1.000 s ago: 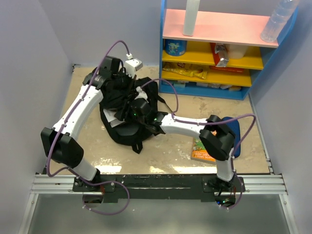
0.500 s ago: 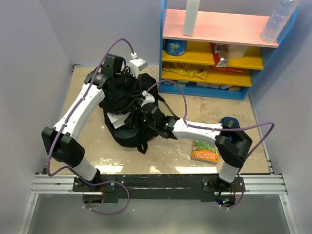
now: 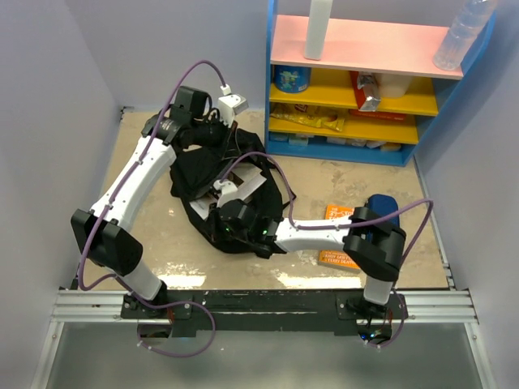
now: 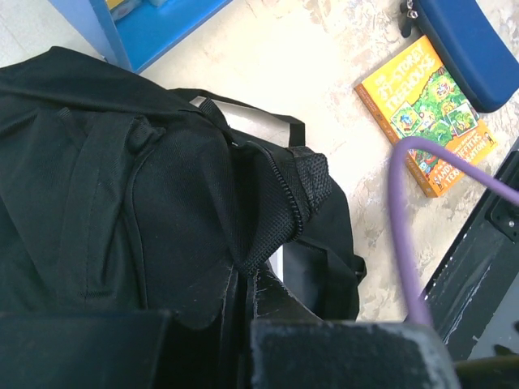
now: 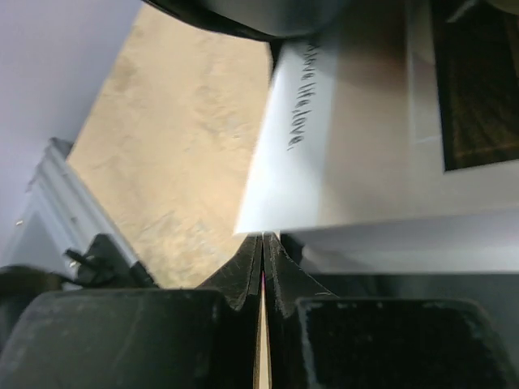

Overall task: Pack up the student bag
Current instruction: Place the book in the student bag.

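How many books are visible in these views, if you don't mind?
2: an orange book lies on the table, right of the student bag; a white book sits at the bag's opening. Others may be hidden inside.

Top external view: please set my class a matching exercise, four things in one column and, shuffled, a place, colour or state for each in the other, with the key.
1 student bag
2 orange book
3 blue pencil case
4 clear bottle

A standing on the pink top shelf
B lying flat, cover facing up
C fabric pinched by the left hand
D nearest the table's right edge

Pairs: 1-C, 2-B, 3-D, 4-A
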Tool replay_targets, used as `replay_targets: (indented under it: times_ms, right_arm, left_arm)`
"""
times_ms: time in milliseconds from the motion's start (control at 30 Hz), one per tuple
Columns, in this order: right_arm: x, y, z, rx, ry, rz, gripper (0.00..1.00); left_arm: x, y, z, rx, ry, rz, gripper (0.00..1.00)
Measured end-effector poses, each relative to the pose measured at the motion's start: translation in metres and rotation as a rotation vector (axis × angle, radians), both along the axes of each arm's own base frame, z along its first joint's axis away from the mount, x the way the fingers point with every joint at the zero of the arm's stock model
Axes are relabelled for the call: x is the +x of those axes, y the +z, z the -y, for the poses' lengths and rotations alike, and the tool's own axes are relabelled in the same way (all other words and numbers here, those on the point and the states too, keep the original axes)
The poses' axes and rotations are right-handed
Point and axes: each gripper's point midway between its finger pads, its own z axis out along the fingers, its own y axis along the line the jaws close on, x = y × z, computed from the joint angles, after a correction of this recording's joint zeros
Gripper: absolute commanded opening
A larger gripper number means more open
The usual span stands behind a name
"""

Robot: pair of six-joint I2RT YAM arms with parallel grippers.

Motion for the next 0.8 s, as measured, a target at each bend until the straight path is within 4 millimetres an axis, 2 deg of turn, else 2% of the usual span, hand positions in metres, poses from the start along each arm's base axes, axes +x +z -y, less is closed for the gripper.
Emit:
replay_targets:
  times_ms: [67, 133, 200, 300, 400, 500, 600, 667, 800]
  right_arm:
    - [0.007, -0.013, -0.002, -0.028, -0.02, 0.0, 0.01]
    - [0.015, -0.018, -0.009, -0.046, -0.03, 0.006, 0.02]
    - [0.021, -0.015, -0.019, -0.044, -0.031, 0.023, 0.04]
    - [0.026, -0.004, -0.019, -0.026, -0.039, 0.047, 0.04]
    - [0.03, 0.01, -0.004, 0.007, -0.082, 0.072, 0.03]
    - [0.038, 0.018, 0.024, 0.035, -0.197, 0.094, 0.02]
    - [0.053, 0.02, 0.033, 0.049, -0.287, 0.117, 0.03]
    - [0.063, 0.016, 0.027, 0.044, -0.316, 0.126, 0.06]
    - [0.076, 0.003, -0.005, 0.042, -0.31, 0.126, 0.07]
  left_arm:
    - [0.0, 0.0, 0.0, -0.002, 0.004, -0.004, 0.0]
    - [0.0, 0.0, 0.0, -0.004, 0.006, -0.006, 0.0]
    - [0.0, 0.0, 0.0, -0.005, 0.008, -0.009, 0.0]
    - [0.0, 0.0, 0.0, -0.005, 0.01, -0.009, 0.0]
    - [0.0, 0.0, 0.0, -0.007, 0.009, -0.011, 0.0]
    - [-0.001, 0.0, 0.001, -0.009, 0.008, -0.013, 0.0]
    - [-0.001, 0.0, 0.001, -0.01, 0.008, -0.015, 0.0]
    - [-0.001, 0.001, 0.001, -0.013, 0.01, -0.016, 0.0]
    - [-0.002, 0.0, 0.001, -0.017, 0.017, -0.026, 0.0]
